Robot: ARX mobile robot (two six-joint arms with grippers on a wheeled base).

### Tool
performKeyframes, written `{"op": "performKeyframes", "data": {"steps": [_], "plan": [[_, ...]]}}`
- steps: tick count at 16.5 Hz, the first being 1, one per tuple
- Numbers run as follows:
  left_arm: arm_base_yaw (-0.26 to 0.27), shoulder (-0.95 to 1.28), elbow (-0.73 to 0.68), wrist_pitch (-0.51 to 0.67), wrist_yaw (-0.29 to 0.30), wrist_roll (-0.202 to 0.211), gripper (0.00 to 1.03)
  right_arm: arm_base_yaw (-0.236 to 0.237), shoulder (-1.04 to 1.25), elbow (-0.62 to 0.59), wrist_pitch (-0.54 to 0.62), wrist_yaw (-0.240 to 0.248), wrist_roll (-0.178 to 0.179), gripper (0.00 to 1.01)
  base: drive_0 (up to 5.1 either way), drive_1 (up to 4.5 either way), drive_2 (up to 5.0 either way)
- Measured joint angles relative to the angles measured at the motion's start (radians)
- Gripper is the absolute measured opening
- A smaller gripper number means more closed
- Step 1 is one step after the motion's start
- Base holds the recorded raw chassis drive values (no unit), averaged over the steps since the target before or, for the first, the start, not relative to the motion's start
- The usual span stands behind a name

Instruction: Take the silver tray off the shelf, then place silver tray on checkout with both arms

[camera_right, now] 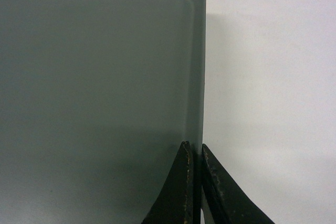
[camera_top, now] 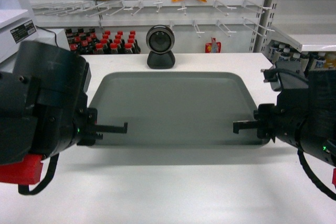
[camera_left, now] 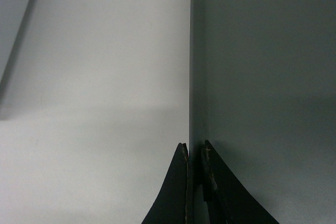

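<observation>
The silver tray [camera_top: 173, 106] is being held level over the checkout [camera_top: 173, 192], and a shadow is being cast on the white top along its near edge, so it is judged to be hanging just above the surface rather than lying on it. Its left rim is being pinched by the left gripper [camera_top: 122, 127], whose jaws are being kept closed on that thin edge in the left wrist view; the right rim is being clamped likewise by the right gripper [camera_top: 239, 127]. Only narrow lips are being gripped, so a slip is being risked if one arm is lowered faster than the other. The black domed device [camera_top: 160, 45] is standing just beyond the far rim and could be knocked if the tray is pushed forward.
</observation>
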Motion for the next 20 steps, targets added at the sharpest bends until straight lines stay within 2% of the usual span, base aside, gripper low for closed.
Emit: {"op": "performKeyframes", "data": {"steps": [1, 3, 5, 8, 10, 11, 13, 14, 15, 16, 18, 20], "plan": [[-0.008, 0.024, 0.000, 0.002, -0.005, -0.010, 0.03, 0.000, 0.021, 0.004, -0.003, 0.002, -0.009, 0.03, 0.0, 0.00, 0.0], [-0.021, 0.065, 0.000, -0.040, 0.011, -0.060, 0.03, 0.001, 0.055, 0.010, -0.036, 0.021, -0.033, 0.03, 0.0, 0.00, 0.0], [-0.026, 0.080, 0.005, -0.066, 0.026, -0.101, 0.03, 0.002, 0.057, 0.027, -0.088, 0.055, -0.036, 0.06, 0.0, 0.00, 0.0], [-0.018, 0.069, 0.011, -0.078, 0.041, -0.113, 0.31, -0.006, 0.034, 0.022, -0.124, 0.119, -0.032, 0.34, 0.0, 0.00, 0.0], [-0.002, -0.021, -0.018, -0.089, 0.081, -0.113, 0.48, -0.027, -0.064, -0.019, -0.151, 0.121, -0.016, 0.50, 0.0, 0.00, 0.0], [0.013, -0.130, -0.036, -0.110, 0.098, -0.111, 0.59, -0.049, -0.177, -0.050, -0.190, 0.097, -0.013, 0.61, 0.0, 0.00, 0.0], [0.027, -0.343, -0.077, -0.013, 0.078, -0.084, 0.77, -0.073, -0.393, -0.111, -0.148, 0.046, -0.022, 0.79, 0.0, 0.00, 0.0], [0.041, -0.409, -0.099, 0.141, 0.102, -0.047, 0.78, -0.077, -0.441, -0.151, 0.058, 0.089, -0.036, 0.73, 0.0, 0.00, 0.0], [0.062, -0.459, -0.177, 0.375, 0.193, 0.017, 0.65, -0.079, -0.494, -0.225, 0.210, 0.108, -0.048, 0.60, 0.0, 0.00, 0.0], [0.079, -0.483, -0.274, 0.481, 0.232, 0.056, 0.55, -0.086, -0.513, -0.312, 0.261, 0.104, -0.053, 0.49, 0.0, 0.00, 0.0], [0.121, -0.517, -0.439, 0.545, 0.274, 0.090, 0.31, -0.108, -0.567, -0.462, 0.272, 0.088, -0.063, 0.25, 0.0, 0.00, 0.0], [0.155, -0.657, -0.515, 0.571, 0.303, 0.098, 0.07, -0.125, -0.711, -0.546, 0.293, 0.074, -0.071, 0.02, 0.0, 0.00, 0.0]]}}
